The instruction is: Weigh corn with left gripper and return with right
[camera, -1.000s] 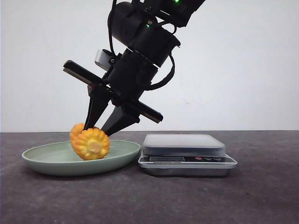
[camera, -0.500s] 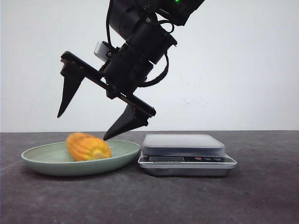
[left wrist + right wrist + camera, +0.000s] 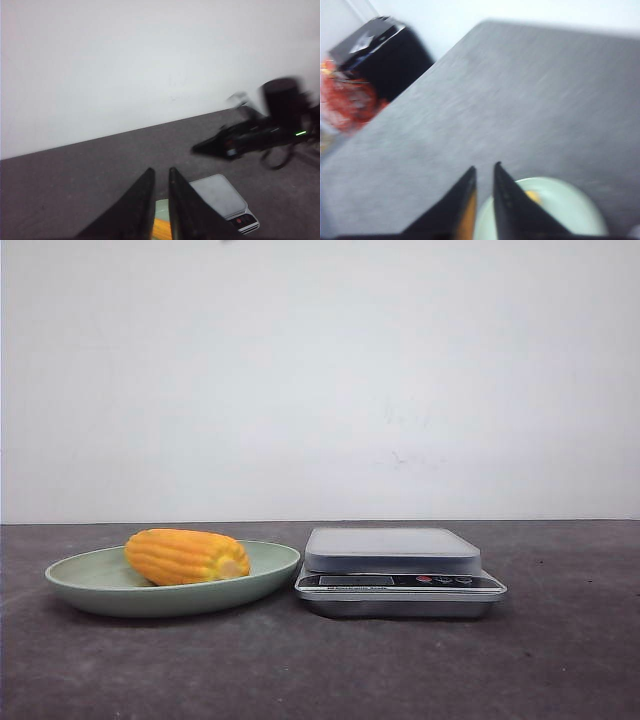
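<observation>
The corn (image 3: 187,556) lies on its side in the pale green plate (image 3: 90,585), its paler cut end toward the scale (image 3: 395,552). No gripper shows in the front view. In the left wrist view my left gripper (image 3: 160,171) hangs high above the plate (image 3: 161,207), fingers almost together and holding nothing, with a strip of corn (image 3: 161,229) visible below them. My right gripper (image 3: 485,167) is also shut and empty, well above the plate (image 3: 565,210) and corn (image 3: 532,196). The right wrist view is blurred.
The silver scale (image 3: 218,194) stands just right of the plate with nothing on its platform. My right arm (image 3: 260,137) shows blurred in the air beyond the scale. A black and red object (image 3: 380,55) sits off the table's edge.
The right gripper let go of the corn, opened wide, then rose out of the front view and closed. The corn rolled onto its side in the plate.
</observation>
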{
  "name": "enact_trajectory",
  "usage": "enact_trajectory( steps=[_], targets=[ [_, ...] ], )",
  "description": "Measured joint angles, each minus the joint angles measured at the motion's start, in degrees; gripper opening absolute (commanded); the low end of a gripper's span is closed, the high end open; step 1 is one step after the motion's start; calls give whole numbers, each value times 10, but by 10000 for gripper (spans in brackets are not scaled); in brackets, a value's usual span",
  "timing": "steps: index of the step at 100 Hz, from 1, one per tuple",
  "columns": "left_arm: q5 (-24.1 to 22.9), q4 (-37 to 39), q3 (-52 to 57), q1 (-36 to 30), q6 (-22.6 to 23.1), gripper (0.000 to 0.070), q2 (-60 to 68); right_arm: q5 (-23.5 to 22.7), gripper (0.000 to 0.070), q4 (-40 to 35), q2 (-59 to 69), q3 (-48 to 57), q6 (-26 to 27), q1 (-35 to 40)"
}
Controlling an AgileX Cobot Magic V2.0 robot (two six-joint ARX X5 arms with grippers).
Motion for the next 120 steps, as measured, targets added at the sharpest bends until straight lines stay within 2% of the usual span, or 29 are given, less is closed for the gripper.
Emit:
enact_trajectory(
  steps=[20,31,43,53,79,93,100,120],
  targets=[
    [-17,0,-23,0,0,0,0,151,0,-86,-138,0,-140,3],
    [-31,0,-37,0,0,0,0,204,0,-125,-217,0,-205,0],
    [-31,0,-59,0,0,0,0,205,0,-163,-285,-2,-252,0],
    [-31,0,-68,0,0,0,1,203,0,-169,-338,-25,-267,0],
    [-32,0,-71,0,-20,0,-10,189,0,-94,-509,-187,-276,0],
    [-41,0,-72,0,-32,0,-24,205,0,-83,-582,-261,-277,0],
    [-43,0,-72,0,-36,0,-30,217,0,-89,-598,-274,-277,0],
    [-44,0,-72,0,-61,0,-33,217,0,-88,-608,-274,-277,0]
  ],
)
